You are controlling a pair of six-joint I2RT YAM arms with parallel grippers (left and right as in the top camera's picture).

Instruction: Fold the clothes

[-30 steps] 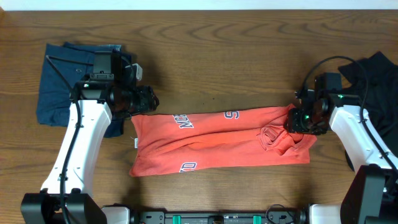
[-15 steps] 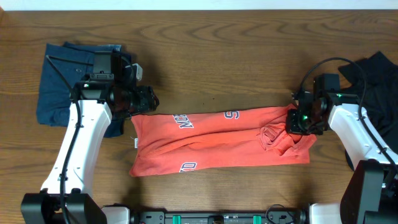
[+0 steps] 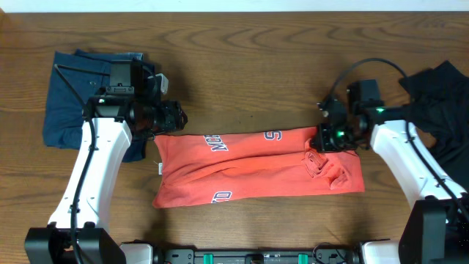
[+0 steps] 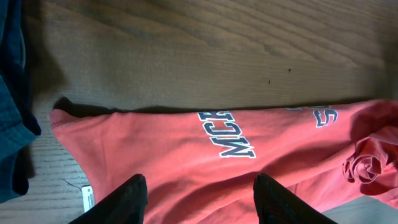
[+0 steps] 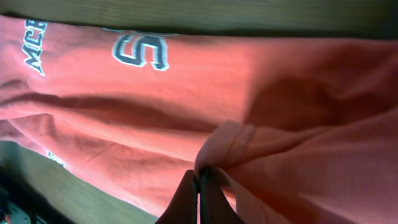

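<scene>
Coral-red T-shirt (image 3: pixel 256 165) is lying as a long, half-folded band across the tabletop (image 3: pixel 256 66) nearest our base, lettering up. We are pinching a ridge of cloth at its right end with the right claw (image 5: pixel 200 186), jaws closed tight on the fabric, probably so that end can be carried over toward the middle. Our left claw (image 4: pixel 199 193) is hovering over the shirt's left edge, jaws apart and holding nothing, likely placed to take that side. Farther back, the navy garment (image 3: pixel 66 110) is lying beside the left arm, the black garment (image 3: pixel 447 88) beyond the right.
</scene>
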